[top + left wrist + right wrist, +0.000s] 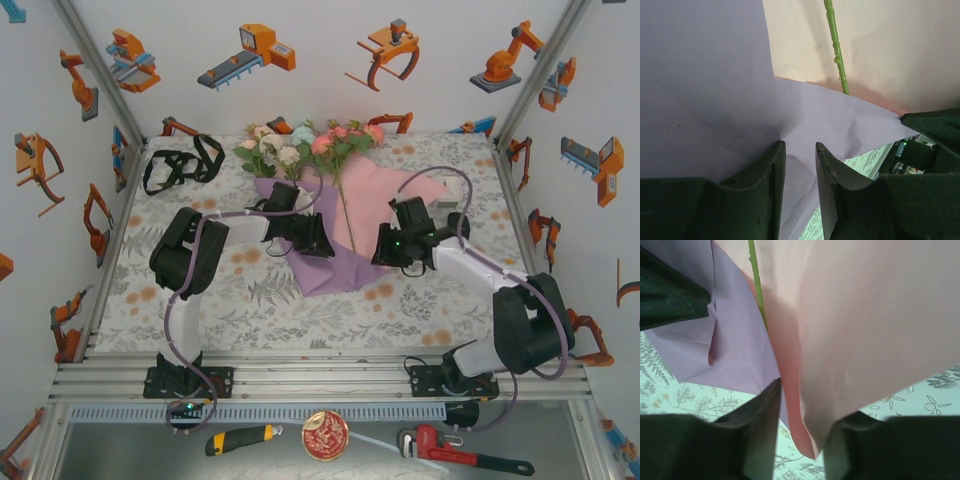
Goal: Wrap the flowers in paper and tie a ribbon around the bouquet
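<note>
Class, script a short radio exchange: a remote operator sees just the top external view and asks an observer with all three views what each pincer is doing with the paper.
Operator: From above, the left pincer covers the paper. Is the sheet between its fingers?
Observer: Yes. The left wrist view shows the purple side running between them, jaws apart.
Operator: And the right pincer?
Observer: The right wrist view shows a pink corner hanging between its fingers, jaws apart too.
</note>
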`<state>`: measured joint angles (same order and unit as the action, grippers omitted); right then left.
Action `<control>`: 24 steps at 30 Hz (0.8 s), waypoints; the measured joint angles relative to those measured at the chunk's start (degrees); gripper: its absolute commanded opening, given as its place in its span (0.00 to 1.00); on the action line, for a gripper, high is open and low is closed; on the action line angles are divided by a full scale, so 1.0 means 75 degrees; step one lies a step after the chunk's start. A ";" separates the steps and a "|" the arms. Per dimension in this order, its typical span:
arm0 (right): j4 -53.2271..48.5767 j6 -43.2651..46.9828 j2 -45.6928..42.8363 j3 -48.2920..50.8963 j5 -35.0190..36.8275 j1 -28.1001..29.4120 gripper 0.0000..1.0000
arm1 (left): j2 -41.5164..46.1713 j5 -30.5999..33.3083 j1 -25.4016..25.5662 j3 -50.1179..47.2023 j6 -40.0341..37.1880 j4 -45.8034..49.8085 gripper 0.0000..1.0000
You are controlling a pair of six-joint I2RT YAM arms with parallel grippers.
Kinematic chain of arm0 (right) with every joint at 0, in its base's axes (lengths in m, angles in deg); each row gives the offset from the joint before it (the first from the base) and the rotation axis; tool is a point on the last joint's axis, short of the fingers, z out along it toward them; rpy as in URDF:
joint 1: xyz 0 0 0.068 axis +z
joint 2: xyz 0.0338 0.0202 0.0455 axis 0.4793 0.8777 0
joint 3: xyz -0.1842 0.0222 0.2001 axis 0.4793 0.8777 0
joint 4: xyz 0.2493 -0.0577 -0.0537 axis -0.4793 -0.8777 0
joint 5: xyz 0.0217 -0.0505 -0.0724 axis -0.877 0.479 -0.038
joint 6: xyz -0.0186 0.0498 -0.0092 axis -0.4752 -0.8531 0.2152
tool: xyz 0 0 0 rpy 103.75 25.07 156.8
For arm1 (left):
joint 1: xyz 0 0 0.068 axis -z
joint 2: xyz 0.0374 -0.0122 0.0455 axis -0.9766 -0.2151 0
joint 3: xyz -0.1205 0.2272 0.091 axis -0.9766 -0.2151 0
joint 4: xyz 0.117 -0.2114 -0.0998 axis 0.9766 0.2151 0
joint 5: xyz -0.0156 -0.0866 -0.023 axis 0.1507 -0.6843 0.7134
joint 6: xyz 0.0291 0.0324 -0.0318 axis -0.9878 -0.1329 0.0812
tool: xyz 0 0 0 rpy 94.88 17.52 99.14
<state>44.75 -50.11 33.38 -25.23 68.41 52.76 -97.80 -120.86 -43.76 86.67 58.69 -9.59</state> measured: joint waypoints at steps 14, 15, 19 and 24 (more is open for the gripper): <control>-0.0192 0.0315 0.0720 -0.0163 -0.0350 0.0519 0.42 | -0.0006 0.0000 0.0000 -0.0003 0.0041 -0.0003 0.33; -0.0283 0.0347 0.0784 -0.0172 -0.0230 0.0519 0.42 | -0.0006 0.0000 0.0000 0.0000 0.0041 -0.0003 0.34; -0.1032 0.0408 0.1451 -0.0595 0.0516 0.0580 0.43 | -0.0006 -0.0003 0.0000 -0.0003 0.0050 -0.0009 0.33; -0.1422 0.0487 0.1740 -0.0985 0.1612 0.0970 0.52 | -0.0009 0.0006 0.0035 -0.0017 0.0096 -0.0073 0.33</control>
<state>34.08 -46.46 46.43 -32.62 80.50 60.04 -97.86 -120.82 -43.49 86.53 59.42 -10.14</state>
